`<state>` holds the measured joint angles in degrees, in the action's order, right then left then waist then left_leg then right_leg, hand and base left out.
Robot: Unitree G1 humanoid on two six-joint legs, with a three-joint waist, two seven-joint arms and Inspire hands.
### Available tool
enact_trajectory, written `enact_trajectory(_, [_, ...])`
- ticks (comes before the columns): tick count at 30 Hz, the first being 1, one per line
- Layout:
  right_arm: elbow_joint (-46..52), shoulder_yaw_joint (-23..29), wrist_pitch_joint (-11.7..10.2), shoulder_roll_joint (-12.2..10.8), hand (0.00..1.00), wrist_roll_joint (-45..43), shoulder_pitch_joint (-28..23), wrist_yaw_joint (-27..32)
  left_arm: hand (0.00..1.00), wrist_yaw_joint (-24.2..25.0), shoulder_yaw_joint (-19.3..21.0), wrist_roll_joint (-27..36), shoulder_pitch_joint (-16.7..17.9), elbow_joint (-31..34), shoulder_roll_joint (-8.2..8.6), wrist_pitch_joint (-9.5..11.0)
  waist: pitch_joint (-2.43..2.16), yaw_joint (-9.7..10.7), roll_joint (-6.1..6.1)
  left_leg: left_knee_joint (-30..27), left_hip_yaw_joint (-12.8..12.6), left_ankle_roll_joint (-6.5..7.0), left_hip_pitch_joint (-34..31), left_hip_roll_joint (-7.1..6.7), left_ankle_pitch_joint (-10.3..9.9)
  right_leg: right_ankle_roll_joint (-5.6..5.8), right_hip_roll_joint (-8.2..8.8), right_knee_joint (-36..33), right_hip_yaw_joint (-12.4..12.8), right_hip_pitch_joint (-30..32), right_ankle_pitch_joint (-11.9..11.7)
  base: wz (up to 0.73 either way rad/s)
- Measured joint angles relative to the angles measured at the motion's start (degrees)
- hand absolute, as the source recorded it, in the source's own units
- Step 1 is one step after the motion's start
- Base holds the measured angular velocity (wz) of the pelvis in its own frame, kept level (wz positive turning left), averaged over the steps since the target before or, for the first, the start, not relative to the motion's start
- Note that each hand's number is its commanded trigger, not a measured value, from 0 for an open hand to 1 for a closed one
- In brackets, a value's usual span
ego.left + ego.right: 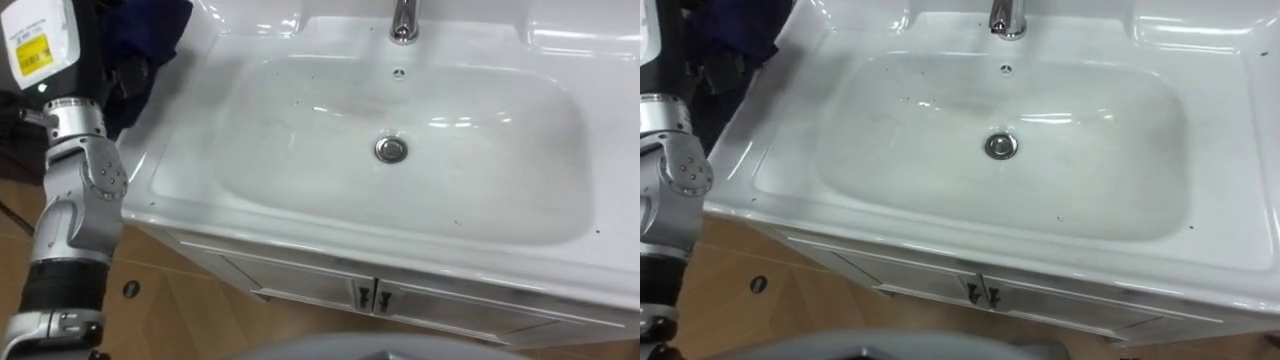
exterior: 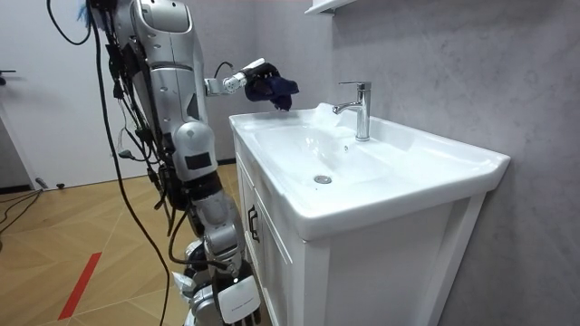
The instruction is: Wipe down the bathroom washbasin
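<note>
**Basin check: cloth held at the left corner**

My left hand [image 2: 253, 74] is at the far-left corner of the counter [image 1: 200, 215], fingers closed on a dark blue cloth [image 2: 277, 88] outside the bowl. I cannot tell whether the cloth touches the rim. To the right, the white basin [image 1: 300, 130] shows small dark specks, with a metal drain [image 1: 391, 150] at centre and a tap [image 1: 403, 20] behind. My right hand [image 2: 222, 294] hangs low beside the cabinet [image 2: 272, 263], and I cannot tell its state.

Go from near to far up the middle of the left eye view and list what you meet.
Cabinet door handles → front rim of the basin → drain → overflow hole → faucet.
</note>
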<state>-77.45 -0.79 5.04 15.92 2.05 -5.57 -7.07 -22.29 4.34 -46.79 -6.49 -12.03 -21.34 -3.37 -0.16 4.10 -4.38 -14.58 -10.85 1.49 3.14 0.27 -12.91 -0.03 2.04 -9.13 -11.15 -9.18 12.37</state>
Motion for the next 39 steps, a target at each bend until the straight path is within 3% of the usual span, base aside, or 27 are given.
enact_trajectory(6, [1.31,0.96,1.3,-0.07,0.0,-0.66,-0.38,0.41,1.0,1.39,-0.01,-0.16,0.37,-6.68,0.33,-2.02,0.22,0.46,-0.68,0.95,0.0,0.0,0.55,-0.02,0.01,0.0,-0.06,-0.61,0.35,0.06,0.0,-0.02])
enact_trajectory(8, [1.53,1.0,2.04,-0.06,0.0,-0.67,-0.23,0.86,1.0,1.89,-0.01,-0.17,1.23,-7.4,0.55,-3.53,0.24,0.46,-0.67,0.9,0.01,0.01,0.46,-0.06,0.01,0.0,-0.05,-0.47,0.41,0.15,0.01,0.0])
enact_trajectory(11, [1.54,0.97,2.11,-0.06,0.0,-0.61,-0.14,0.87,1.0,1.9,0.0,-0.49,1.53,-7.36,0.56,-4.18,0.26,0.41,-0.64,0.37,0.18,0.01,0.3,-0.1,0.01,0.02,0.0,-0.43,0.33,0.16,0.04,0.02])
enact_trajectory(18, [2.01,0.98,2.06,-0.09,0.0,-0.33,-0.05,0.93,1.0,1.89,-0.08,-0.63,1.53,-7.33,0.58,-4.57,0.26,0.82,-0.7,0.03,0.41,0.01,0.12,-0.06,0.01,0.04,0.02,-0.44,0.28,0.16,0.09,0.02])
enact_trajectory(25, [2.0,0.85,2.07,-0.13,0.0,-0.28,-0.02,0.77,1.0,1.67,-0.83,-0.55,1.53,-7.34,2.67,-5.24,0.31,1.37,-0.77,0.31,0.2,0.01,0.27,-0.11,0.01,0.06,0.0,-0.32,0.89,0.16,0.12,-0.02])
enact_trajectory(30, [1.96,0.88,2.0,-0.17,0.0,-0.31,0.02,0.74,1.0,1.62,-2.36,-0.57,1.53,-7.1,2.81,-5.28,0.29,2.09,-0.79,0.35,0.18,0.01,0.21,-0.12,0.01,0.05,-0.06,0.02,0.95,0.19,0.12,0.0])
enact_trajectory(39, [1.97,0.76,1.82,-0.41,0.0,-0.3,-0.37,0.02,1.0,1.6,-3.78,-0.57,1.53,-1.3,2.81,-4.82,0.45,2.23,-0.12,1.0,0.16,-0.05,0.48,-0.16,0.05,0.04,0.06,0.46,0.96,0.07,0.08,0.0])
